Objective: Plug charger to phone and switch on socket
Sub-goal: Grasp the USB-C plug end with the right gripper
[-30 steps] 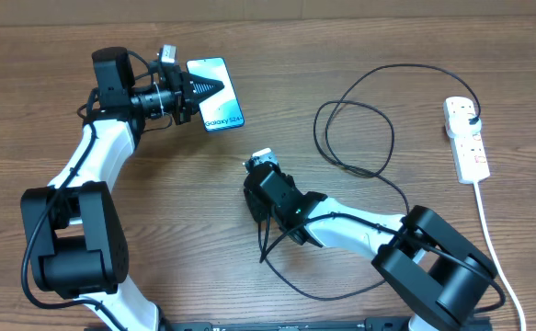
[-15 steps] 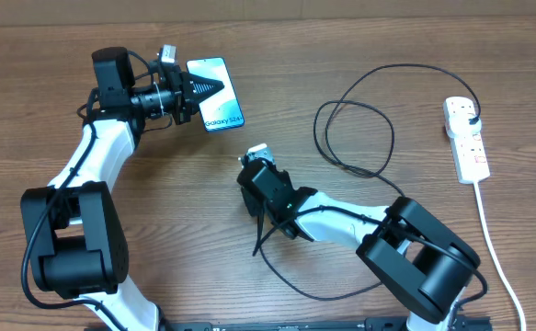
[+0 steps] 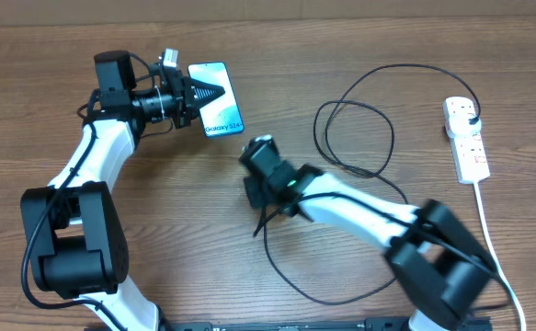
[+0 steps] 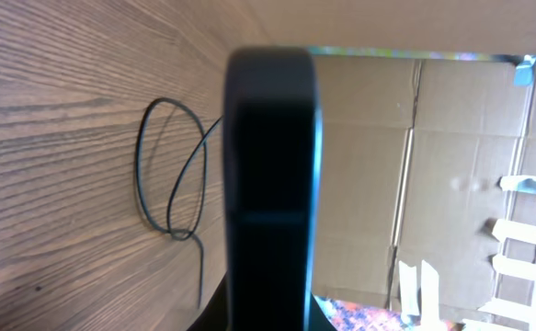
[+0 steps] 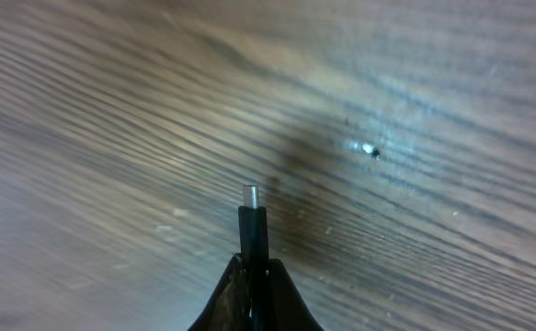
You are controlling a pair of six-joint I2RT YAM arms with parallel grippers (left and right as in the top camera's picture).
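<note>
**Connector gripped; phone not yet plugged, socket switch not yet pressed.**
Left fingers (image 3: 203, 93) are clamped on the phone (image 3: 224, 116), which is screen-up at the far left of the table (image 3: 359, 37). Right fingers (image 5: 252, 276) are closed on the charger (image 5: 253, 222), tip protruding, near the phone but apart from it. The plug sits in the socket (image 3: 466, 140). Since a second ago, the right fingers have closed and that arm has risen slightly.

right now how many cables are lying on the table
2: the black charger cable looping across the middle, and the power strip's white cord running down the right side. Part of the black one is hidden under the right arm.
</note>
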